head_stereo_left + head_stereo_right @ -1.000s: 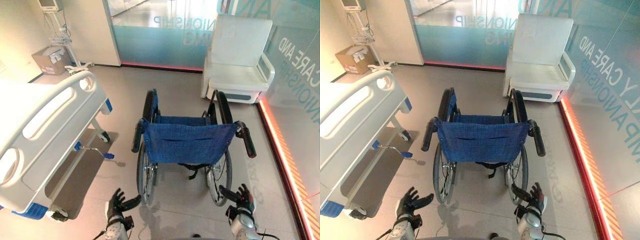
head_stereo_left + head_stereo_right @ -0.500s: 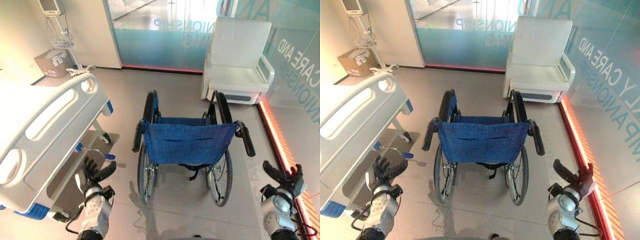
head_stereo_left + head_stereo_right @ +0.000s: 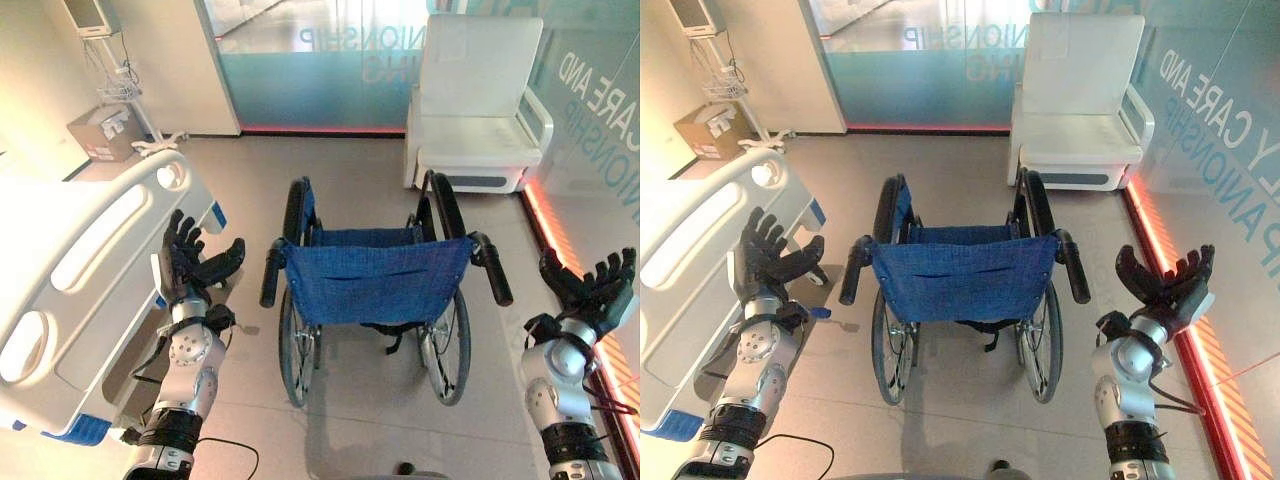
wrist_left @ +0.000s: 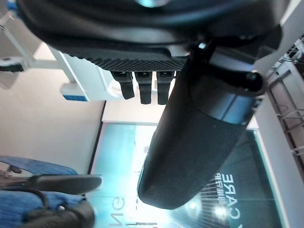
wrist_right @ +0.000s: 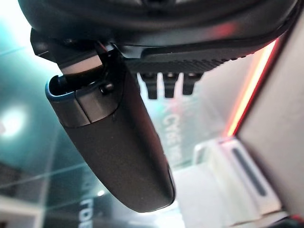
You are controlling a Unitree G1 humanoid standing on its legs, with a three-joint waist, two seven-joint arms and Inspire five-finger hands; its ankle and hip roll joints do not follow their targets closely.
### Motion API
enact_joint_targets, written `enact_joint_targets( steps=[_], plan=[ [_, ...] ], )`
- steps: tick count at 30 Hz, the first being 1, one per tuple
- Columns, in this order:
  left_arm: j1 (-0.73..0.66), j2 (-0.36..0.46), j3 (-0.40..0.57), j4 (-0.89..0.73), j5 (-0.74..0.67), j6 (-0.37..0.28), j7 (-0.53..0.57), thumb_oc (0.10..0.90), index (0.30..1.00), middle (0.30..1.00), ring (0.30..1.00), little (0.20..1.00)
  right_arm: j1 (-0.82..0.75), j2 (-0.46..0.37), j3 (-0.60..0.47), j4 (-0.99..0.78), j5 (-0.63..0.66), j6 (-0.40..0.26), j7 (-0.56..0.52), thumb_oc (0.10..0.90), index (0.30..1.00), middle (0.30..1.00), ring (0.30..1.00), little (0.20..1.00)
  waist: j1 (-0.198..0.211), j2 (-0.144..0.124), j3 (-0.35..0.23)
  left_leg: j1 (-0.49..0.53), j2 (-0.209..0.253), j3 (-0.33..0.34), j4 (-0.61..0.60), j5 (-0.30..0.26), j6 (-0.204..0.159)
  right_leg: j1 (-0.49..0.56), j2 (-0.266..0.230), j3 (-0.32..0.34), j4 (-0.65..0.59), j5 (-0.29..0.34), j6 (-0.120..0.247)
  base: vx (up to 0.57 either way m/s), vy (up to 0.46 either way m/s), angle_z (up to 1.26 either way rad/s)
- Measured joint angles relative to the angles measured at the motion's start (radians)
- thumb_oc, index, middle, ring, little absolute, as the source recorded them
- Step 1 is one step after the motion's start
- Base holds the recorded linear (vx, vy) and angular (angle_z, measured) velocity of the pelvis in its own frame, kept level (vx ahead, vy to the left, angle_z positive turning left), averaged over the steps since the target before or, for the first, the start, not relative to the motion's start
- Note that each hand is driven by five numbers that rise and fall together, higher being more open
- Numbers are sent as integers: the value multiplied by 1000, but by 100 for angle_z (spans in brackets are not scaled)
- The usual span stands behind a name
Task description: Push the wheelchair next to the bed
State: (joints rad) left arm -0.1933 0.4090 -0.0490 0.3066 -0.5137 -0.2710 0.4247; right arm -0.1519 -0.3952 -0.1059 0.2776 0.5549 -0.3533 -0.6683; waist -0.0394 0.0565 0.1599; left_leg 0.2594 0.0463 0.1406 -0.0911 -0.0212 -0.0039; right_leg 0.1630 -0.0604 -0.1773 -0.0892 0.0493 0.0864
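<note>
Change: both arms have risen from low to handle height.
Left hand [image 3: 190, 262]: fingers spread, empty.
Right hand [image 3: 592, 293]: spread, empty.
Wheelchair [image 3: 375, 280]: handles not yet gripped; pushing not begun.

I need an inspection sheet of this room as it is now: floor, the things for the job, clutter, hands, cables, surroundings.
Surface: grey floor, smooth, nothing lying in the wheelchair's path.
Job's things: blue wheelchair upright in mid-room, its back towards the robot, both push handles free; white bed to its left, a gap between them.
Clutter: cardboard box beside a wheeled stand in the far left corner.
Hands: left hand raised near the bed's rail, fingers spread; right hand raised right of the wheelchair, fingers spread; neither touches a handle.
Cables: black cables on both of the robot's arms.
Surroundings: white armchair against a glass wall; red light strip along the right wall.
</note>
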Motion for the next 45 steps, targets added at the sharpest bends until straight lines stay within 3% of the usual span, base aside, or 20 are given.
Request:
enact_joint_targets(
  steps=[4,9,11,17,21,32,39,45],
  plan=[
    [-1,8,-24,-41,0,18,-20,800,900,900,900,900,-20,-23,11,-49,0,20,38,800,900,900,900,900,2,0,0,-8,-2,0,0,0,0,-8,0,0,0,0,0,4,-8,0],
    [0,21,-27,-88,8,103,-109,800,900,900,900,900,-20,-70,69,-68,-49,165,190,800,900,900,900,900,2,-3,2,-16,-1,-1,0,0,0,-15,1,0,0,1,0,-5,-20,0],
    [2,71,-52,-114,45,164,-171,800,900,900,900,900,-13,-83,106,-68,-81,250,271,800,900,900,900,900,5,-8,6,-22,0,-1,0,0,0,-20,2,-2,0,1,0,0,0,0],
    [6,140,-65,-120,71,287,-285,800,900,900,900,900,-12,-129,131,-87,-161,321,344,800,900,900,900,900,6,-19,13,-27,0,-1,0,0,0,-26,2,-2,0,1,0,-10,-2,0],
    [6,182,-103,-114,72,353,-346,800,900,900,900,900,-20,-160,161,-87,-162,331,345,800,900,900,900,900,4,-23,15,-30,-1,0,0,0,0,-30,2,-1,0,1,0,-8,-1,0],
    [-39,192,-148,-57,84,365,-379,800,900,900,900,900,-62,-192,216,-87,-242,420,345,800,900,900,900,900,1,-23,15,-28,0,3,0,1,-1,-30,4,0,0,2,-1,0,0,0],
    [-107,200,-192,-7,120,375,-367,800,900,900,900,900,-141,-248,315,-33,-401,590,350,800,900,900,900,900,2,-23,15,-28,0,5,0,2,-2,-30,5,1,1,5,-2,0,0,0],
    [-168,207,-227,34,122,408,-352,800,900,900,900,900,-192,-251,359,-35,-487,689,340,800,900,900,900,900,3,-24,15,-28,-2,6,0,2,-2,-31,5,5,1,6,-2,-16,-5,0]
  ],
)
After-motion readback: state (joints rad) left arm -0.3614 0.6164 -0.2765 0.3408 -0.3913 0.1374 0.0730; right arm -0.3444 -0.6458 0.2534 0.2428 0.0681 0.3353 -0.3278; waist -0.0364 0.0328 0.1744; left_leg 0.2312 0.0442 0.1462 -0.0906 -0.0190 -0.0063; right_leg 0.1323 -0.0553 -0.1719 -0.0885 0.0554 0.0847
